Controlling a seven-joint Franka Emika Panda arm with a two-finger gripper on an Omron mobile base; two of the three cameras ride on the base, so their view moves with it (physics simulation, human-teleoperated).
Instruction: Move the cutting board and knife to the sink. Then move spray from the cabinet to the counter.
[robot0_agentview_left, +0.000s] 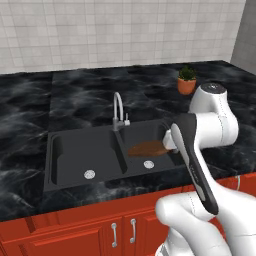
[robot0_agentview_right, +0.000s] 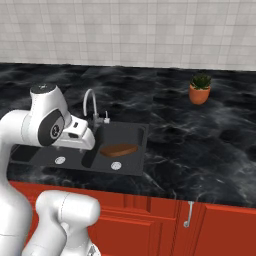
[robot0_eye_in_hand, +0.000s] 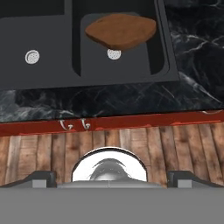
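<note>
While the cutting board (robot0_eye_in_hand: 121, 30) lay tilted in the sink's (robot0_eye_in_hand: 52, 72) right basin | pincer (robot0_eye_in_hand: 112, 177) spread wide, holding nothing | black worktop (robot0_agentview_right: 200, 145) around.

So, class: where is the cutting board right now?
The cutting board lies in the right basin of the sink, just right of the faucet, partly over that basin's drain.
</note>
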